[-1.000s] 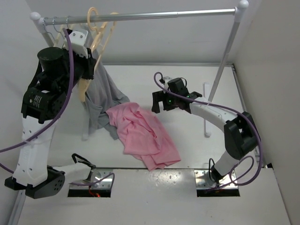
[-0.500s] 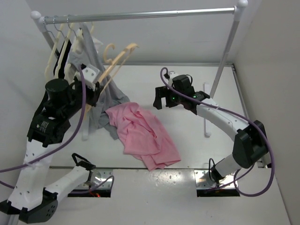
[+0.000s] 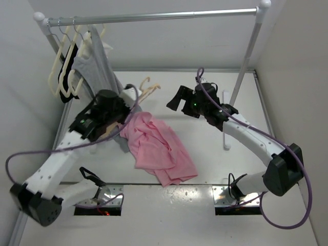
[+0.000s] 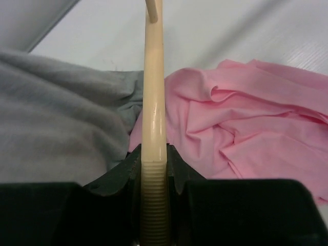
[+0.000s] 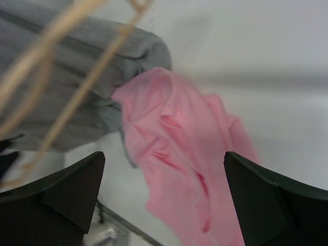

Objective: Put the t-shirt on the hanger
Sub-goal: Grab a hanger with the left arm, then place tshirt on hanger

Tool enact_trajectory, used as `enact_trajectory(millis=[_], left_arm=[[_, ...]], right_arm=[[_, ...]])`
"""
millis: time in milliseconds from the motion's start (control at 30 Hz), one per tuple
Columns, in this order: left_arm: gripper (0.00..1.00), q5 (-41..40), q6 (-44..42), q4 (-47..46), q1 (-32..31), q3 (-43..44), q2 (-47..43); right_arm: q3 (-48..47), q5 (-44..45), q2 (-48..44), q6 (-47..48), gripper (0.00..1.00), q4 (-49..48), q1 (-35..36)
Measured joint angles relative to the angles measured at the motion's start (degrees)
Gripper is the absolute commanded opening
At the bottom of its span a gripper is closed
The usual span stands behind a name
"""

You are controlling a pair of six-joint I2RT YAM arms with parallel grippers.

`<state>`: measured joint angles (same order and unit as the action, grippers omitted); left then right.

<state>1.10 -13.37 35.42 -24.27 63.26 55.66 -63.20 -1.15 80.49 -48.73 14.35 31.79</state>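
From above, my left fingers were clamped on the hanger, its hook pointing to the far right just beyond the far end of the t-shirt. The shirt lay crumpled on the surface near the middle, its far left edge against the hem of the grey garment that hung from the rail. I judged the step to be bringing hanger and shirt together. To do it well I reckoned I should hold the hanger steady and low, and let my right fingers lift one layer at the shirt's opening, so that a hanger shoulder could slide inside and not catch the grey cloth. My left arm reached from the near left corner toward the middle, wrist well above the surface. My right arm arched from the near right and bent left, its wrist above the far middle. In the left wrist view, the dark fingers pinched the ribbed part of the hanger tightly, the bar running straight away, grey cloth on its left and pink folds on its right. In the right wrist view, my fingers stood wide apart and held nothing, looking down at the shirt, with the hanger a blur at the left over the grey garment.
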Motion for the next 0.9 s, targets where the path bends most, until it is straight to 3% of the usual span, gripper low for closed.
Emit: enact_trajectory(millis=[167, 267, 600, 900], left_arm=[[0.00, -12.41, 0.07, -6.12, -11.52, -0.02, 14.95], [0.00, -18.43, 1.68, -8.68, -16.79, -0.04, 18.86], [0.00, -27.93, 4.81, -14.08, -22.80, -0.09, 21.09], [0.00, -28.48, 7.52, -15.58, -23.45, -0.59, 21.88]], right_arm=[[0.96, 0.57, -0.17, -12.35, 1.00, -5.86, 2.12], [0.90, 2.51, 0.76, -16.39, 0.99, -6.82, 2.99], [-0.35, 6.32, 8.33, -28.17, 0.85, -9.05, 4.02], [-0.33, 6.93, 9.53, -29.77, 0.83, -10.67, 4.74]])
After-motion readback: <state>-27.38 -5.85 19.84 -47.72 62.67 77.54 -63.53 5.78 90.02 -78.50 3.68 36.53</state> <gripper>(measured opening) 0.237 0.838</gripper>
